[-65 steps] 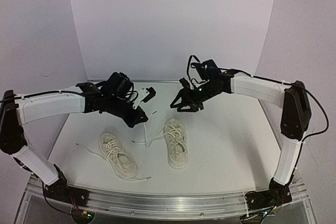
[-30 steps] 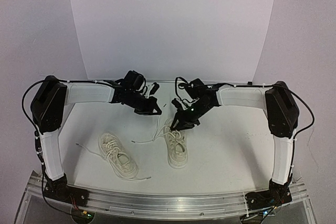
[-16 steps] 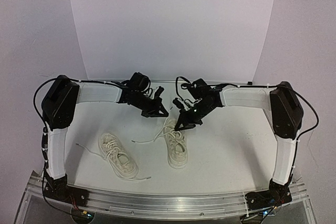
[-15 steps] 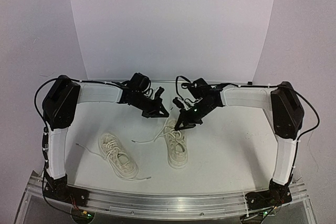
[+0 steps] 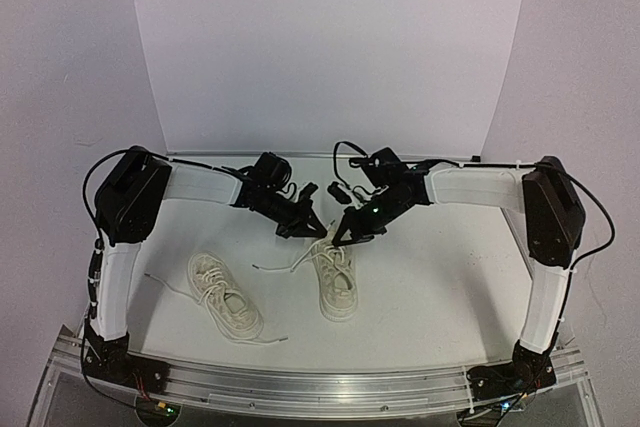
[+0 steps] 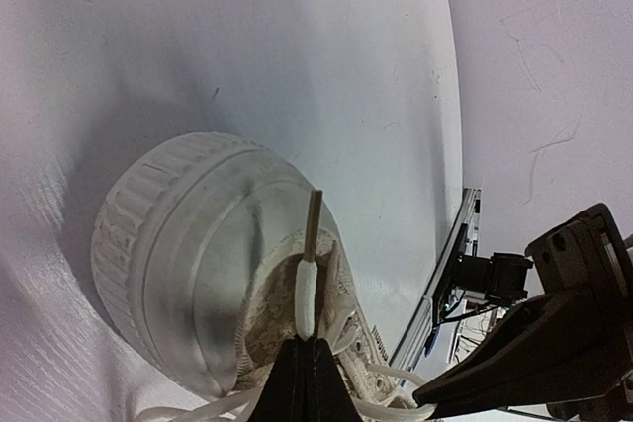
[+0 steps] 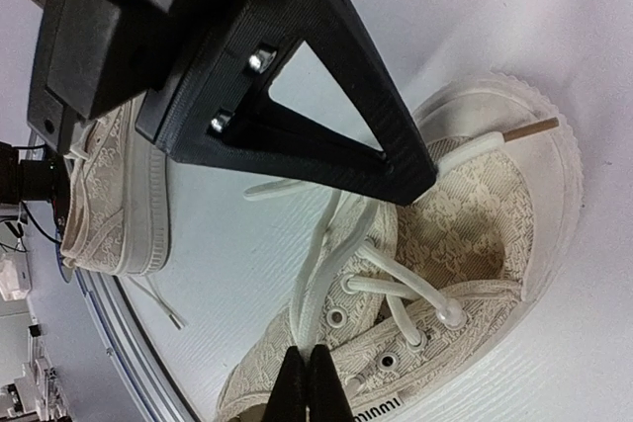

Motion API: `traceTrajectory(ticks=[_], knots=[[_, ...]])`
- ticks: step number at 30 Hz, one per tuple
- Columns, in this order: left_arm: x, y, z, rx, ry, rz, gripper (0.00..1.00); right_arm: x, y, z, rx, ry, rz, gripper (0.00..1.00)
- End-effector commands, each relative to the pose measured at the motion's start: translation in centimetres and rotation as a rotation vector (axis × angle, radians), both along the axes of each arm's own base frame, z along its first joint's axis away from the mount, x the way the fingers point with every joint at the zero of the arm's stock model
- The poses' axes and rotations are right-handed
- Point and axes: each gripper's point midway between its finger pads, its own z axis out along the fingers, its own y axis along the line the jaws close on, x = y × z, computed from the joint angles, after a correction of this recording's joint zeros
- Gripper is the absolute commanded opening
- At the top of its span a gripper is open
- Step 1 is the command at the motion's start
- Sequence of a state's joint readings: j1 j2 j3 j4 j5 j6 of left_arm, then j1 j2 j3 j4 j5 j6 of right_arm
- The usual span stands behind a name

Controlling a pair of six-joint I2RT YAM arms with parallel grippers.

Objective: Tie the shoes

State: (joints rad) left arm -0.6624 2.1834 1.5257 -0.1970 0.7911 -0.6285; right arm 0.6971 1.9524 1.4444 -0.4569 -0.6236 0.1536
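White tabletop [image 5: 450,292] under a pale backdrop. From above, shows the right-hand sneaker [image 5: 336,272] at centre and the left-hand sneaker [image 5: 226,296] nearer, well apart to its left, with laces [image 5: 275,269] trailing loose. From the left wrist, finds the left jaws pinched shut on a lace tip [image 6: 305,294], lifted above the toe cap [image 6: 178,234]. From the right wrist, finds the right jaws closed to a slit on a lace strand [image 7: 318,279] rising from the eyelets. Reveals no knot anywhere. Judged barely begun: crossing, looping, cinching left here, everything on the other sneaker.
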Motion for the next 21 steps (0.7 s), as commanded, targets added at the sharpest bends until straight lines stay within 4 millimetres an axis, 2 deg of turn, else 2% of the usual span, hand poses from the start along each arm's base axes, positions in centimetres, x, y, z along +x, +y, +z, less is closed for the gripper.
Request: traceTrajectory(ticks=[1,6,13,21], knots=[[-0.1,-1.6,3.1,-0.115,-0.043,-0.074,0.0,-0.2,0.5,2.9,0.061,-0.086,0.055,0.0],[-1.9,-2.5,4.6,-0.182,-0.035,-0.182,0.0,0.0,0.4,2.8,0.047,-0.101,0.048,0.0],[-4.6,-1.4,5.1,-0.202,0.011,-0.259,0.0,0.5,0.2,3.2,0.037,-0.119,0.021,0.0],[-8.7,-1.1,5.8,-0.244,0.052,-0.382,0.0,0.8,0.0,2.9,0.024,-0.114,-0.002,0.0]])
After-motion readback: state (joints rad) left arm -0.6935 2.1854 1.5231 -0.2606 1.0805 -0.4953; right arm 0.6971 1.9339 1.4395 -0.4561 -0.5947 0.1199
